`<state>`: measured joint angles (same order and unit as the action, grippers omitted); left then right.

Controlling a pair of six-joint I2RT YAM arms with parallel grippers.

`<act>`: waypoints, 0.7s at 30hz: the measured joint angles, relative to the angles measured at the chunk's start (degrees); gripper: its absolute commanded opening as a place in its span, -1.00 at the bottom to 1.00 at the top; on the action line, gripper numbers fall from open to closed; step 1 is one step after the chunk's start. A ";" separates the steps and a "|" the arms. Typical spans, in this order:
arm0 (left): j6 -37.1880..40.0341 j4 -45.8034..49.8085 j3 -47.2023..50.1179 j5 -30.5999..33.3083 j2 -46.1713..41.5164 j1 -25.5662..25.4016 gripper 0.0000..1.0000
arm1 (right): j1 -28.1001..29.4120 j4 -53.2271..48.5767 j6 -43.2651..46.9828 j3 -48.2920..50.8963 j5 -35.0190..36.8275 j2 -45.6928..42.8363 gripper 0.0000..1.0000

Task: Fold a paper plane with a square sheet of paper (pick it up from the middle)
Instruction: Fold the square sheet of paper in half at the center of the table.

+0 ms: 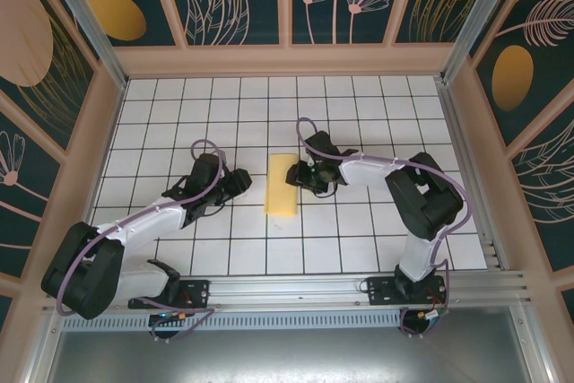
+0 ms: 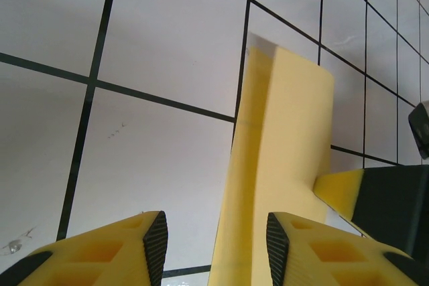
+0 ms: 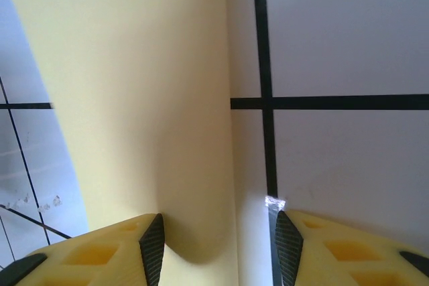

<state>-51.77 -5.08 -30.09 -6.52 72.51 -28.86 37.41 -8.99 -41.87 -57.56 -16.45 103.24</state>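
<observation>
Both arms reach low across the table [image 1: 359, 230], left hand [image 1: 241, 179] and right hand [image 1: 300, 176] flanking the folded square sheet of paper [image 1: 282, 184], each hand spread open, gripping nothing.

You won't find any readable text, label, brand, number or sign here: the folded yellow paper [image 1: 283, 184] is plain, and the gridded table [image 1: 359, 230] carries only black lines.
</observation>
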 measured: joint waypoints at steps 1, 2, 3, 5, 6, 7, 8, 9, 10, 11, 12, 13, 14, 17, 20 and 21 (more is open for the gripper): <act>-0.02 0.00 0.11 0.00 0.00 0.00 -0.09 | -0.11 0.11 0.04 0.00 -0.02 -0.02 0.02; -0.04 0.00 0.22 0.00 0.00 0.00 -0.09 | -0.20 0.13 0.07 -0.02 -0.04 -0.02 0.02; -0.17 -0.02 0.33 0.00 0.00 0.00 -0.09 | -0.20 0.07 0.07 -0.02 -0.04 -0.02 0.02; -0.33 0.00 0.52 -0.02 0.00 0.00 -0.09 | -0.20 -0.02 0.07 -0.02 -0.04 -0.02 0.03; -0.42 0.00 0.57 -0.02 0.00 0.00 -0.08 | -0.20 -0.02 0.07 -0.02 -0.04 -0.02 0.03; -0.42 0.00 0.57 -0.02 0.00 0.00 -0.08 | -0.20 -0.04 0.07 -0.02 -0.04 -0.02 0.03; -0.44 0.00 0.57 -0.02 0.00 0.00 -0.08 | -0.15 -0.17 0.07 -0.13 -0.02 0.00 0.04; -0.44 0.00 0.57 -0.02 0.00 0.00 -0.08 | -0.09 -0.42 0.07 -0.37 0.02 0.09 0.04; -0.44 0.00 0.57 -0.02 0.00 0.00 -0.09 | 0.04 -0.61 0.07 -0.76 0.11 0.33 0.05; -0.44 0.00 0.57 0.00 0.00 0.00 -0.08 | 0.24 -0.90 0.04 -1.40 0.20 0.79 0.05; -0.44 0.00 0.57 0.00 -0.02 0.00 -0.08 | 0.52 -1.14 0.07 -2.14 0.39 1.44 0.06; -0.44 0.00 0.59 -0.02 -0.04 0.00 -0.08 | 0.76 -1.46 0.09 -2.71 0.52 1.97 0.06; -0.44 0.00 0.59 0.00 -0.07 0.00 -0.08 | 1.03 -1.88 0.11 -3.23 0.90 2.51 0.07; -0.44 0.00 0.68 0.00 -0.26 0.00 -0.08 | 1.36 -3.52 0.26 -4.63 1.62 3.08 0.08; -0.44 0.00 0.72 0.00 -0.26 0.00 -0.07 | 1.66 -4.66 0.87 -5.53 2.08 3.58 0.09; -0.44 0.00 0.74 0.00 -0.26 0.00 -0.07 | 1.73 -5.03 1.09 -5.84 2.10 3.67 0.09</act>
<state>-52.21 -5.08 -29.34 -6.52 72.25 -28.86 39.13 -14.02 -40.77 -63.40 -14.35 106.91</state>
